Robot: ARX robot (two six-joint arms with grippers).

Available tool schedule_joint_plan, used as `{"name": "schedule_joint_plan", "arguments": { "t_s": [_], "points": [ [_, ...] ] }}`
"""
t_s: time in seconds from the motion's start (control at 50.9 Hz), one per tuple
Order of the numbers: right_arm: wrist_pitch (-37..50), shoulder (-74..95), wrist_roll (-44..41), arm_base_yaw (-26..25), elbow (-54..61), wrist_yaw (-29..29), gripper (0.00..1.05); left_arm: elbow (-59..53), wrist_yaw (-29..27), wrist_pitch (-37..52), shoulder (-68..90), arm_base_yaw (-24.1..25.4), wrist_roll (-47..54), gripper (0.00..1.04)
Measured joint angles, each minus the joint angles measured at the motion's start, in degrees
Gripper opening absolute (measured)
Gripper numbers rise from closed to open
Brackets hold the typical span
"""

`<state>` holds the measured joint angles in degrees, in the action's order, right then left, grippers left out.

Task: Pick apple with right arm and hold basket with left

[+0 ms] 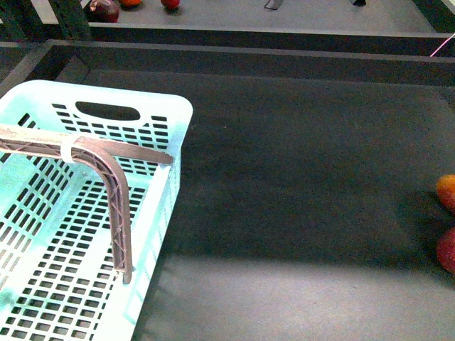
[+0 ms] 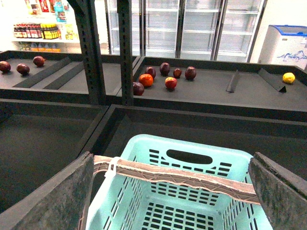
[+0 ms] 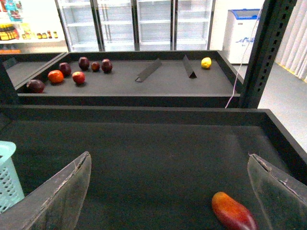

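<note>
The pale turquoise basket [image 1: 50, 284] stands at the front left of the dark shelf floor, its brown-grey latticed handle [image 1: 114, 185] raised over it. My left gripper [image 2: 170, 191] hangs open above the basket, and the handle [image 2: 177, 176] runs across between its fingers [image 2: 48, 196] without touching them. A deep-red apple [image 1: 448, 250] is cut by the right edge of the front view. It does not show in the right wrist view. My right gripper [image 3: 168, 196] is open over bare floor, holding nothing. Neither arm shows in the front view.
An orange-yellow fruit [image 1: 446, 192] lies just behind the apple; the same fruit [image 3: 233, 212] lies near my right gripper's fingers. The shelf behind holds several dark and red fruits [image 2: 165, 79], a yellow fruit [image 3: 206, 63] and dividers [image 3: 147, 70]. A steel upright [image 2: 91, 52] stands at the left.
</note>
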<state>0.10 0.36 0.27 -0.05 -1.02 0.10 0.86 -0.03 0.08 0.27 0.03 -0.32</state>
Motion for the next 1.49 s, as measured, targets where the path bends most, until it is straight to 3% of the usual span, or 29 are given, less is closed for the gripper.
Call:
{"name": "schedule_joint_plan", "arguments": {
  "t_s": [0.039, 0.098, 0.157, 0.373, 0.471, 0.609, 0.903, 1.237, 1.492],
  "points": [
    [0.00, 0.00, 0.00, 0.00, 0.00, 0.00, 0.96, 0.17, 1.07, -0.72, 0.42, 0.24, -0.22, 0.98],
    [0.00, 0.00, 0.00, 0.00, 0.00, -0.04, 0.96, 5.31, 11.43, -13.18, 7.61, 3.13, -3.15, 0.98],
    [0.00, 0.00, 0.02, 0.00, 0.00, -0.13, 0.96, 7.74, 15.54, -17.73, 13.11, 4.44, -5.95, 0.98],
    [0.00, -0.02, 0.00, 0.00, 0.00, -0.13, 0.96, 12.76, 27.47, -14.91, 27.30, 14.84, -20.13, 0.98],
    [0.00, -0.02, 0.00, 0.00, 0.00, -0.13, 0.96, 14.03, 29.99, -13.51, 34.40, 18.10, -27.78, 0.98],
    [0.00, -0.02, 0.00, 0.00, 0.00, -0.13, 0.96, 16.22, 28.35, -5.97, 46.34, 14.95, -40.85, 0.98],
    [0.00, -0.02, 0.00, 0.00, 0.00, -0.13, 0.96, 23.43, 19.41, 8.15, 71.84, 3.06, -55.17, 0.98],
    [0.00, -0.02, 0.00, 0.00, 0.00, -0.13, 0.96, 31.69, 15.80, 10.82, 85.66, 1.05, -60.48, 0.98],
    [0.00, -0.02, 0.00, 0.00, 0.00, -0.13, 0.96, 33.94, 14.51, 9.94, 90.01, 1.60, -60.87, 0.52]
  ]
}}
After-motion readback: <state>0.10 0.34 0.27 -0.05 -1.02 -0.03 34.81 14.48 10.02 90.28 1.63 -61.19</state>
